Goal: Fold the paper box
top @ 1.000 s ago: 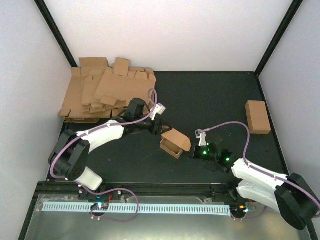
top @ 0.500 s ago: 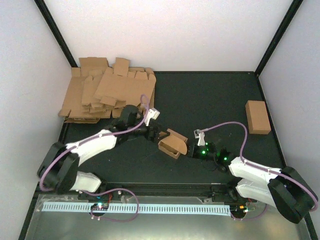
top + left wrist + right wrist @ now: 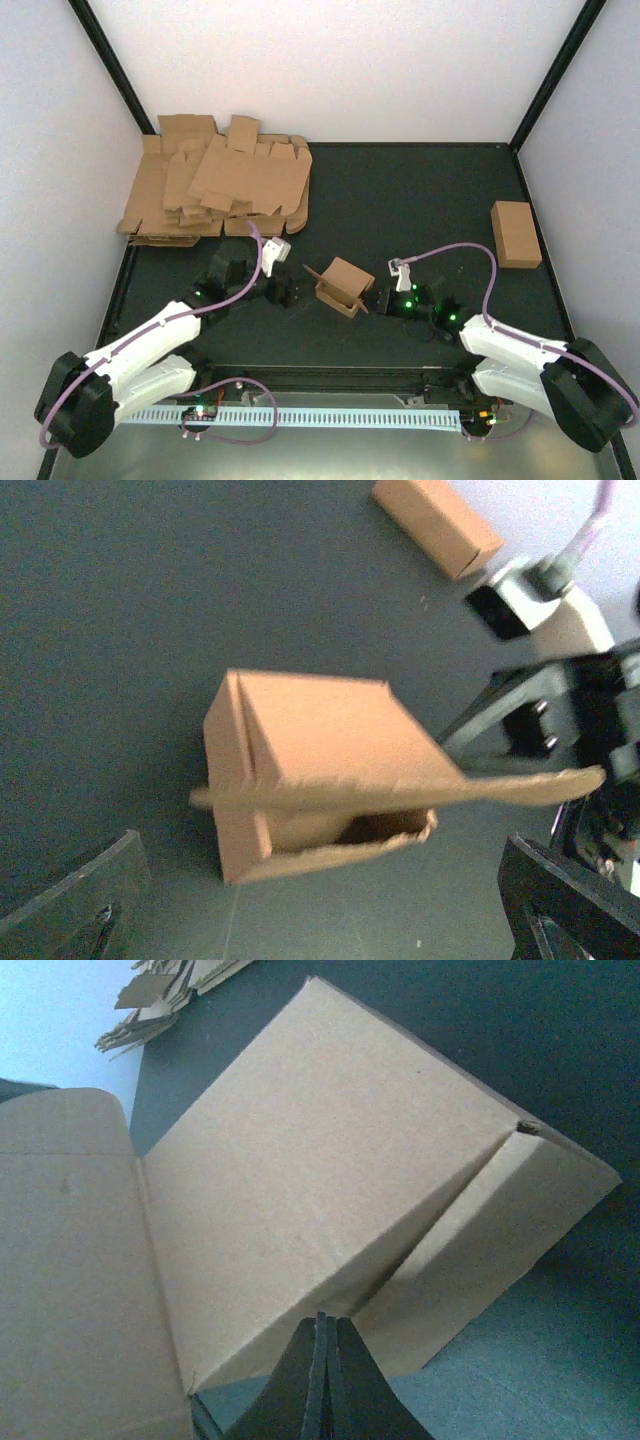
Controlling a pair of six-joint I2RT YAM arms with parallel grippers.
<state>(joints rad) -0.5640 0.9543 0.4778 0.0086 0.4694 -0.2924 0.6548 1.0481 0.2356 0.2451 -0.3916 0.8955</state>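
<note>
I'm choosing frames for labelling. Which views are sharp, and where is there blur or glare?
Top view: sharp, evenly lit, no glare. Left wrist: blurred, with the flap edge of the box smeared. Right wrist: the box is sharp but fills the frame, and the pile behind it is out of focus.

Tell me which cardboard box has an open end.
The centre box, pinched by the right gripper: one end gapes and a flap sticks out. The right-wall box shows no loose flaps.
</note>
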